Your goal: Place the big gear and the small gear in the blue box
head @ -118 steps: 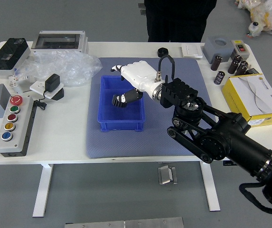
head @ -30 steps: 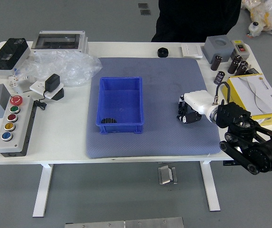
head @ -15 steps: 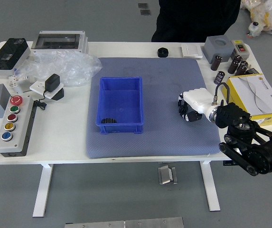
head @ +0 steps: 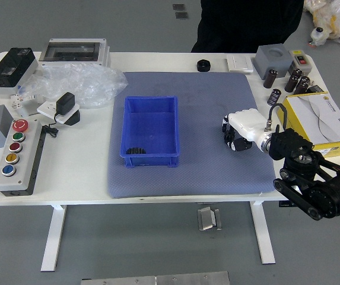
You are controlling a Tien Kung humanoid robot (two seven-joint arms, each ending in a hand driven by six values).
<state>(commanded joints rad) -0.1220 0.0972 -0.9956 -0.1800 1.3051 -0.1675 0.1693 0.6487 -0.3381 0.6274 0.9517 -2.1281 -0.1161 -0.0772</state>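
My right hand [head: 239, 132] is low over the right part of the blue-grey mat, with its white back uppermost and dark parts beneath. What lies under it is hidden, and I cannot tell whether it holds a gear. Left of it, the blue box [head: 152, 159] stands on the mat. A dark toothed gear [head: 136, 151] lies inside the box at its near left corner. No second gear can be made out. My left arm is out of view.
A person in black clothing [head: 235, 27] stands at the far side, hands unseen. A black ring [head: 203, 65] sits beyond the mat, dark cylinders [head: 274, 97] and a yellow box [head: 321, 122] at right. At left are a button panel [head: 20, 157] and plastic wrap [head: 75, 83].
Since the earliest frame, my right hand has left the box and moved right, over the mat. The gear it had over the box now lies inside. The box has shifted slightly left.
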